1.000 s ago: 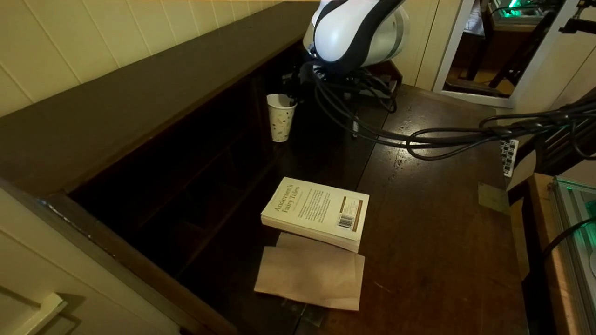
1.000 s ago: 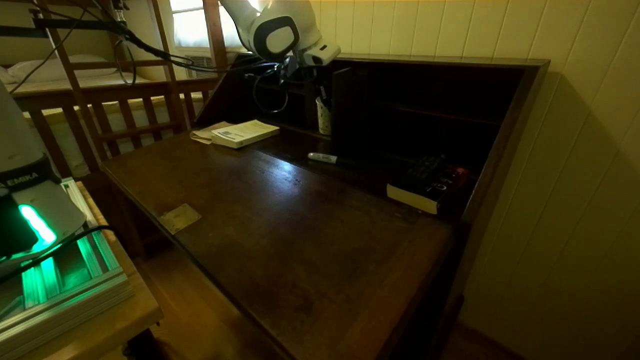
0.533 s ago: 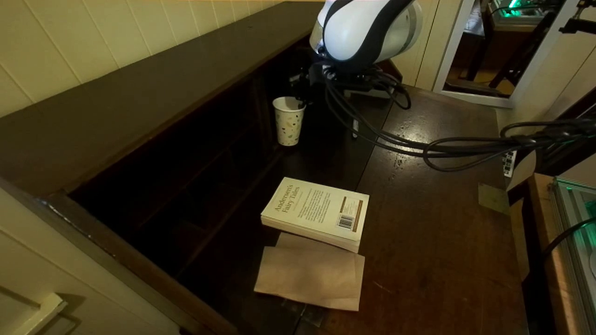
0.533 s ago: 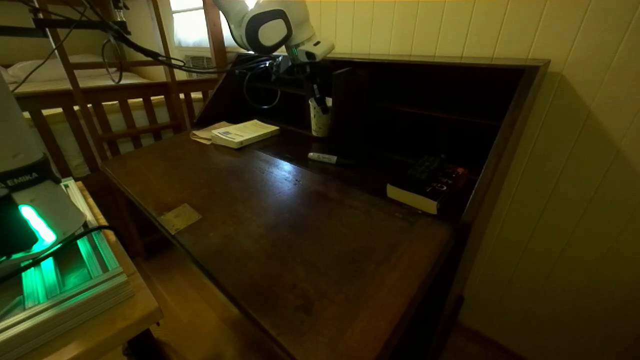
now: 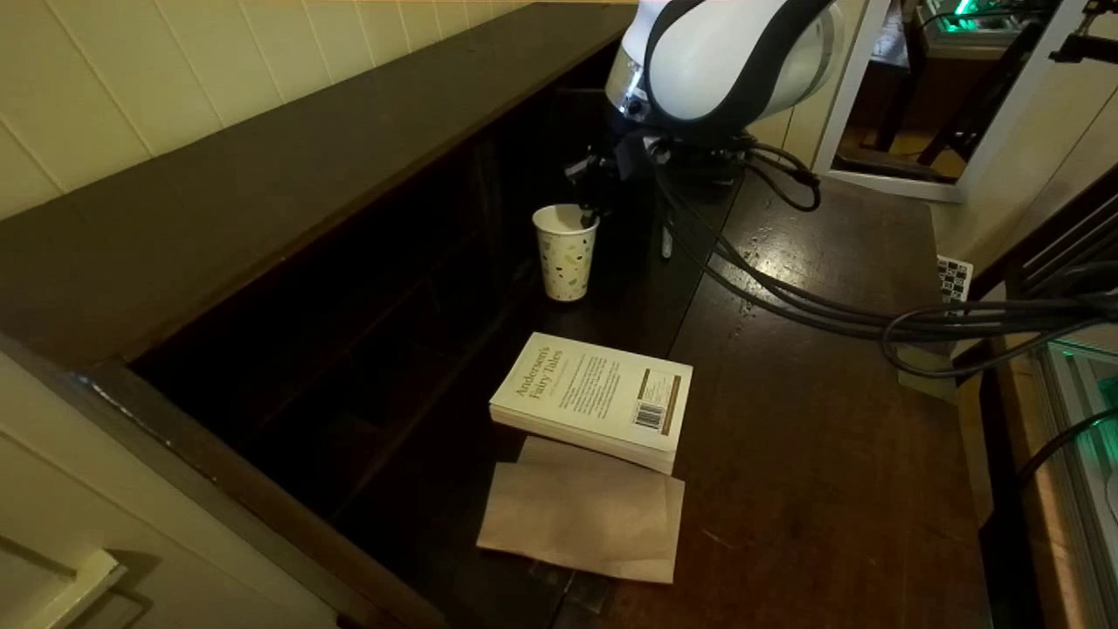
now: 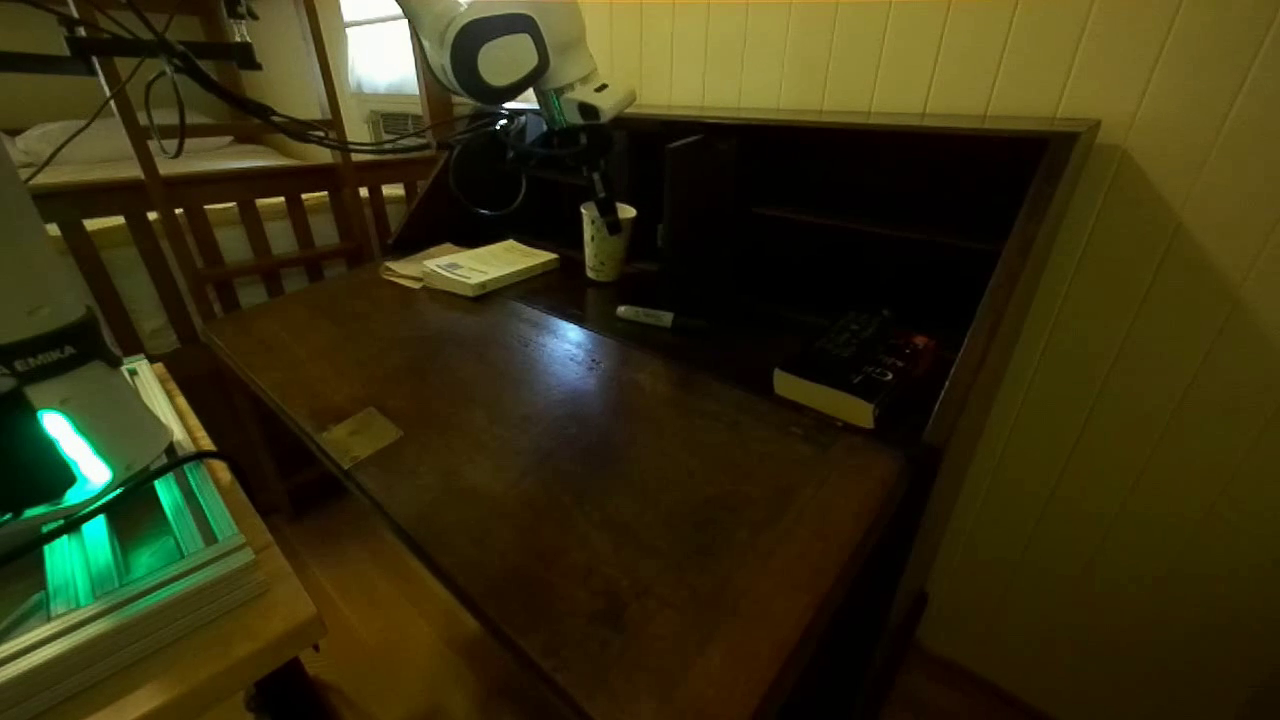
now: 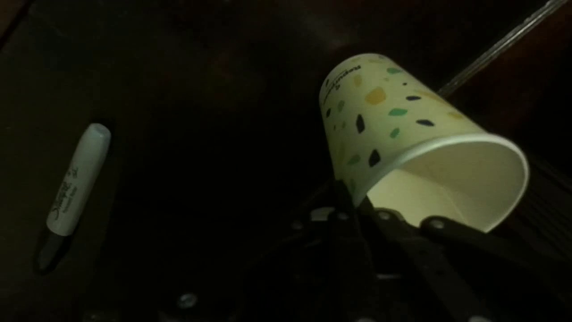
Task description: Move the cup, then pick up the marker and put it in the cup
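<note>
Cup (image 5: 564, 259) now nearer the white book (image 5: 598, 397) than one second ago, gripper (image 7: 356, 202) pinched closed on the cup's rim. Marker (image 7: 77, 183) lies loose, farther from the book; moving step likely under way, pick-up awaiting release.

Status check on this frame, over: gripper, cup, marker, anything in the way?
Gripper shut on cup, at the rim. Marker lying on desk, not yet in cup. White book near cup; might obstruct a move that way.

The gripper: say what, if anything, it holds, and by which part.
The gripper holds the cup by its wall at the rim, one finger inside, one outside.
</note>
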